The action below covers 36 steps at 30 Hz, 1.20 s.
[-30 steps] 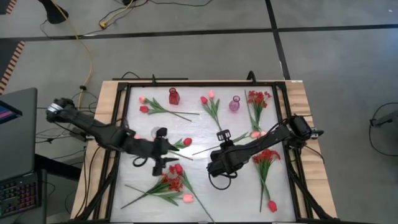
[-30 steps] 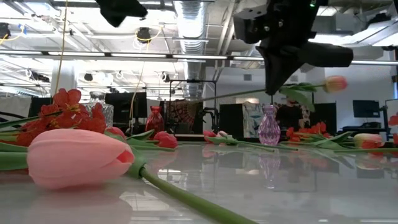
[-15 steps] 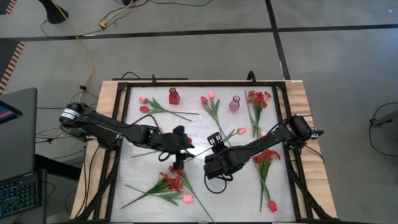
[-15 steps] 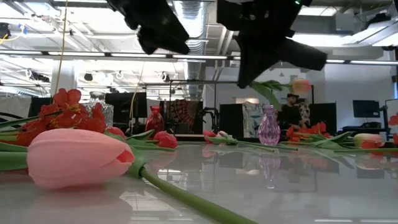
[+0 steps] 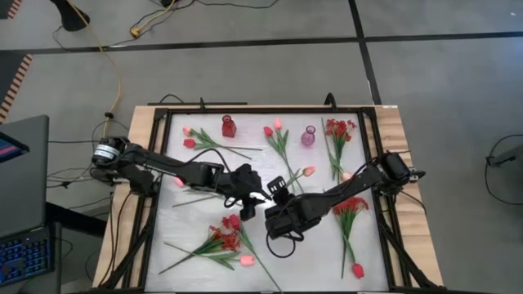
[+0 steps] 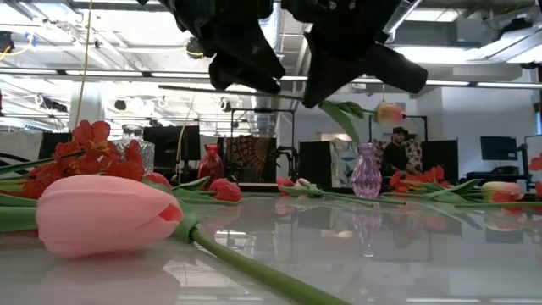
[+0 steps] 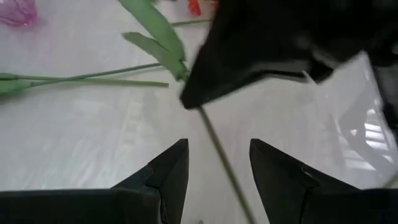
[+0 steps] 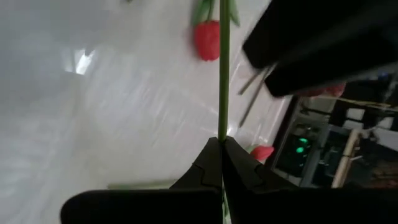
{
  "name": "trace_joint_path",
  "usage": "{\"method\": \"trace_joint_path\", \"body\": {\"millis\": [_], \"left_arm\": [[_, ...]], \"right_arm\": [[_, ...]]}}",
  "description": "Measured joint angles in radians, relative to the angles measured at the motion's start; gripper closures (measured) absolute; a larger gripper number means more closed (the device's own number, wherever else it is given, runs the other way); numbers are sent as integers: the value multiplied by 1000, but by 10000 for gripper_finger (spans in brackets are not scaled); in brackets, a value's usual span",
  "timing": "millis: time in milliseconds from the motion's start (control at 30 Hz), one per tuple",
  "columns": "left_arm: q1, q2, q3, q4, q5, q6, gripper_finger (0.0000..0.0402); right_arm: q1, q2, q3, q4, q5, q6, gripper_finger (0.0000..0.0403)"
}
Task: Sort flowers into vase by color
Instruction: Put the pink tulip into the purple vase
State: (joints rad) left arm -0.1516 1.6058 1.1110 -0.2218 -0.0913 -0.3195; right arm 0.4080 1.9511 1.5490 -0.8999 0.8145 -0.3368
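My right gripper (image 5: 274, 196) hangs over the table's middle, shut on the green stem of a pink tulip (image 5: 309, 171), whose bloom (image 6: 389, 112) points toward the purple vase (image 5: 308, 135). My left gripper (image 5: 251, 201) is right beside it on the left, open. Its two fingers stand on either side of the stem's lower part (image 7: 219, 155), with a gap showing on each side. A red vase (image 5: 228, 126) stands at the far edge. Other flowers lie flat on the table. My right gripper pinches the tulip's stem (image 8: 222, 115) between its two shut fingers, partway along and below the leaves. The fingers slant down from the table's right side and lie across the stem. The tulip is lifted clear of the table and lies nearly level, bloom toward the far right.
Tulips (image 5: 196, 140) lie near the red vase and more (image 5: 276, 137) between the vases. Red sprays lie at the far right (image 5: 338, 131) and right (image 5: 351, 204). A mixed bunch (image 5: 225, 241) lies near the front. A dark frame (image 5: 163, 163) rims the table.
My left gripper has swung toward the table's right and sunk a little, ending around the free lower part of the held stem, still open. My right gripper has turned at the wrist and shifted slightly left. The tulip's bloom has swung left, toward the purple vase.
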Motion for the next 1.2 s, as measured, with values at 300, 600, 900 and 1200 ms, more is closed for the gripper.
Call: {"method": "trace_joint_path", "body": {"millis": [300, 600, 900, 1200], "left_arm": [[9, 0, 0, -18, 22, -5, 244], [9, 0, 0, -29, 35, -4, 244], [9, 0, 0, -38, 35, 28, 310], [9, 0, -1, -47, 33, 55, 397]], "right_arm": [[17, -1, 0, 81, 87, -73, 375], [24, -1, 0, 141, 135, -120, 373], [24, -1, 0, 150, 136, -135, 373], [24, -1, 0, 186, 140, -169, 372]]}}
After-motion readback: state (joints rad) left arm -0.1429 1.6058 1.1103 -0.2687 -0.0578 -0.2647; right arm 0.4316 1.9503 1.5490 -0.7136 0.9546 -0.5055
